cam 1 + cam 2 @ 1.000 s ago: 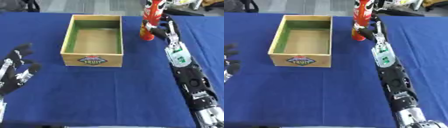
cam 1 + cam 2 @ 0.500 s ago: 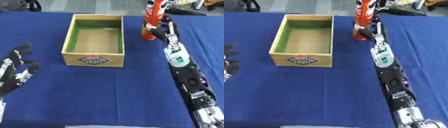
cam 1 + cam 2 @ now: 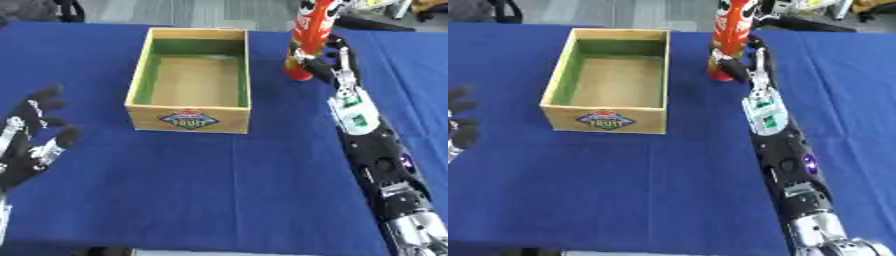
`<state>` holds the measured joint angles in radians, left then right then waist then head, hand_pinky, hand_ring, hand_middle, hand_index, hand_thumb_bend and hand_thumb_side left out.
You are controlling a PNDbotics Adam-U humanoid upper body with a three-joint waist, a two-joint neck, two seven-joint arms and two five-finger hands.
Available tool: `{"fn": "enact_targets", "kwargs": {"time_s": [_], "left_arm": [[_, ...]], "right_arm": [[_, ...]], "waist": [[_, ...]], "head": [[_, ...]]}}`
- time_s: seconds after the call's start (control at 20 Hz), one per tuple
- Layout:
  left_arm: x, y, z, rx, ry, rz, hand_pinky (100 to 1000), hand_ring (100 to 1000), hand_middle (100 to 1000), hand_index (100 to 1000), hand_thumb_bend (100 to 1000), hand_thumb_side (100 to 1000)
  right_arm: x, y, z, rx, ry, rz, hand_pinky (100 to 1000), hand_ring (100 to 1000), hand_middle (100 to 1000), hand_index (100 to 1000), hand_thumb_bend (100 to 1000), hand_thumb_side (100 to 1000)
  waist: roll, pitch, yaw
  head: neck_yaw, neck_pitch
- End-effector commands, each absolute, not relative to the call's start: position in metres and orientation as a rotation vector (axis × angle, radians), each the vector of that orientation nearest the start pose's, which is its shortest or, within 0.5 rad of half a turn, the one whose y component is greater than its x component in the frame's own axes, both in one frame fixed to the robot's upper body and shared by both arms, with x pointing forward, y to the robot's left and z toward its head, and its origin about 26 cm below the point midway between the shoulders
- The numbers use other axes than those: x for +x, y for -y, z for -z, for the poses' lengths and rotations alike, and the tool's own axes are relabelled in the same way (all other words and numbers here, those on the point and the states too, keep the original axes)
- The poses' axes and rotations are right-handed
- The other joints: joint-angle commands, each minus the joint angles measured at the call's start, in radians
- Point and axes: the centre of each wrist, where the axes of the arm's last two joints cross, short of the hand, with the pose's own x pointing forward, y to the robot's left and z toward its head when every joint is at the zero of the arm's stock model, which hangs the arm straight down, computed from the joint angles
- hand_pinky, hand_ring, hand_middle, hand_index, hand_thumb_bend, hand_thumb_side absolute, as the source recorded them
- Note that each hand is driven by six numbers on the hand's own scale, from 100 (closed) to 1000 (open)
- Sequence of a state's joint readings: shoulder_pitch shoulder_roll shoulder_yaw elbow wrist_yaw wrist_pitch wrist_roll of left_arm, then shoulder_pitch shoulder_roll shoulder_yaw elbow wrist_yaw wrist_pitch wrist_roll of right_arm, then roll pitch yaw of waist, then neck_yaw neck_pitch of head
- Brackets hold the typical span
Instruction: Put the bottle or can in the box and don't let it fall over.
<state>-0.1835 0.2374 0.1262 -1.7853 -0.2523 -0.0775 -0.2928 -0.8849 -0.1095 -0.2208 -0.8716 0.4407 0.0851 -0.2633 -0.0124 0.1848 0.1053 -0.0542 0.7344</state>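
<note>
Since a second ago nothing on the table has really shifted; only my view has tilted a little, and the tall red can stands where it stood, with my right hand still against its lower part.

Nearest to me, at the lower left, my left hand hovers idle over the blue tablecloth, its black fingers spread and holding nothing.

Further out, left of centre, sits the wooden box, open at the top, green on its inner walls, a label on its near face. It has nothing in it.

Beyond the box's right far corner, and apart from it, the can is upright on the cloth, its long axis vertical, its top running out of the upper edge of the view. My right arm reaches along the right side of the table to it, and the fingers curl round the can near its base.
</note>
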Motion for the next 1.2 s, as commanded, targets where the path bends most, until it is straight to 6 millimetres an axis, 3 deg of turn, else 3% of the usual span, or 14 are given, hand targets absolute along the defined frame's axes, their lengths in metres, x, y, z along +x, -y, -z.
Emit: {"fn": "enact_targets", "kwargs": {"time_s": [0.05, 1.2], "left_arm": [[0.3099, -0.3022, -0.1241, 0.304, 1.943, 0.628, 766, 897, 922, 930, 699, 698], [0.3104, -0.3011, -0.1249, 0.297, 1.948, 0.632, 768, 894, 920, 930, 701, 698]], "right_arm": [[0.4827, 0.2196, -0.1373, -0.597, 1.699, -0.131, 780, 883, 881, 946, 553, 450], [0.4873, 0.2278, -0.1444, -0.631, 1.699, -0.096, 778, 875, 877, 945, 545, 451]], "waist": [[0.002, -0.010, 0.003], [0.003, -0.007, 0.020]], "head": [[-0.001, -0.013], [-0.006, -0.021]]}}
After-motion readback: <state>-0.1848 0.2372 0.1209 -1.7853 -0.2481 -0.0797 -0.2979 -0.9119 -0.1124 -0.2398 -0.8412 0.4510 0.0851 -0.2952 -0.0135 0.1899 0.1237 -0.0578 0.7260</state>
